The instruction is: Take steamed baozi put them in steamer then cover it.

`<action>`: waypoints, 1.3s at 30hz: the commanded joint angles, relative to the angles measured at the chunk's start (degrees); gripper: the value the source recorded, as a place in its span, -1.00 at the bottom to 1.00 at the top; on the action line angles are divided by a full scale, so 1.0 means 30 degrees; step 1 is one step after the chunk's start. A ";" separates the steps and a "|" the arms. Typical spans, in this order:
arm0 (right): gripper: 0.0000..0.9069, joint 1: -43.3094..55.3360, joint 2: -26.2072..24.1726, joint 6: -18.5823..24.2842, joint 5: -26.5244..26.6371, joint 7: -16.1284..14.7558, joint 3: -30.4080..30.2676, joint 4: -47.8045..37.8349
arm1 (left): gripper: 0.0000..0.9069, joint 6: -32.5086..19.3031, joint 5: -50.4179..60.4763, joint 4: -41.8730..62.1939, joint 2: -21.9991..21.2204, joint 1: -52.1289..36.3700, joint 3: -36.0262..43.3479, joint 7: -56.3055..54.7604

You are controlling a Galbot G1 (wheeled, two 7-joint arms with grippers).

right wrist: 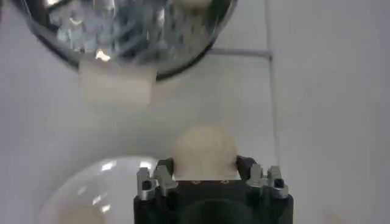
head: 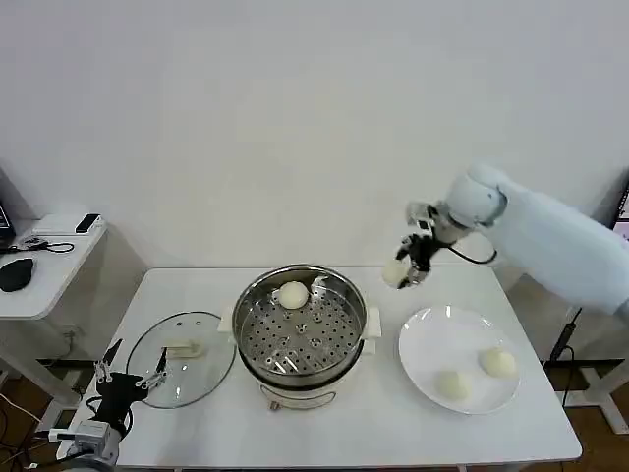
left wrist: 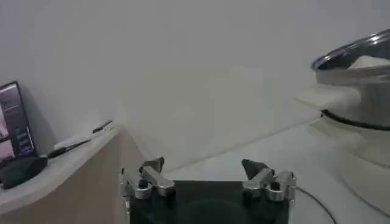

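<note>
The baozi sits clamped in our right gripper; the steamer lies at its eight o'clock. Our left gripper idles open beside the cover.

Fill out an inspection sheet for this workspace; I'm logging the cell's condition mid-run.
Surface: white table, nothing spilled.
Job's things: steamer at centre, one baozi in steamer; two baozi on plate; cover flat on the table to the steamer's left.
Clutter: nothing seen.
Grippers: right gripper raised between plate and steamer, shut on held baozi; left gripper open at the table's near left edge.
Cables: black cable at the right wrist.
Surroundings: side desk with mouse.
</note>
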 commanded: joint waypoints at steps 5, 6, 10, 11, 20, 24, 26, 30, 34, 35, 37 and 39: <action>0.51 0.3002 0.4114 -0.1319 0.3761 0.0050 -0.1752 -0.0229 | 1.00 0.0270 0.0105 -0.0348 -0.0241 -0.0327 0.0018 0.0009; 0.51 0.2988 0.4299 -0.1351 0.3833 0.0090 -0.1855 -0.0235 | 1.00 0.0270 0.0099 -0.0370 -0.0273 -0.0361 0.0012 0.0015; 0.51 0.2698 0.5387 -0.1535 0.4163 0.0239 -0.2320 -0.0352 | 1.00 0.0274 0.0080 -0.0474 -0.0375 -0.0364 0.0005 -0.0003; 0.51 0.2525 0.5746 -0.1629 0.4274 0.0278 -0.2427 -0.0421 | 1.00 0.0288 0.0080 -0.0530 -0.0435 -0.0363 0.0008 -0.0001; 0.51 0.0959 0.7526 -0.2150 0.4512 0.0747 -0.3313 -0.0578 | 1.00 0.0305 0.0003 -0.0778 -0.0674 -0.0334 -0.0012 -0.0001; 0.51 0.0436 0.7792 -0.2151 0.4315 0.1116 -0.3399 -0.0779 | 1.00 0.0295 0.0001 -0.0805 -0.0746 -0.0329 0.0005 -0.0017; 0.51 0.0175 0.7903 -0.2184 0.4276 0.1197 -0.3369 -0.0888 | 1.00 0.0287 -0.0012 -0.0802 -0.0748 -0.0336 0.0013 -0.0043; 0.51 -0.0320 0.8211 -0.2139 0.3979 0.1550 -0.3281 -0.1277 | 1.00 0.0270 -0.0020 -0.0744 -0.0744 -0.0389 0.0045 -0.0054; 0.51 -0.0681 0.8672 -0.2079 0.3655 0.1795 -0.3227 -0.1649 | 1.00 0.0268 -0.0036 -0.0725 -0.0767 -0.0438 0.0069 -0.0039; 0.51 -0.0803 0.8849 -0.2028 0.3636 0.1954 -0.3233 -0.1812 | 1.00 0.0268 -0.0038 -0.0717 -0.0759 -0.0432 0.0070 -0.0037; 0.51 -0.0964 0.9100 -0.1990 0.3604 0.2070 -0.3167 -0.2013 | 1.00 0.0256 -0.0041 -0.0685 -0.0744 -0.0411 0.0052 -0.0038; 0.51 -0.1085 0.9273 -0.1998 0.3556 0.2101 -0.3079 -0.2171 | 1.00 0.0253 -0.0065 -0.0649 -0.0718 -0.0399 0.0030 -0.0036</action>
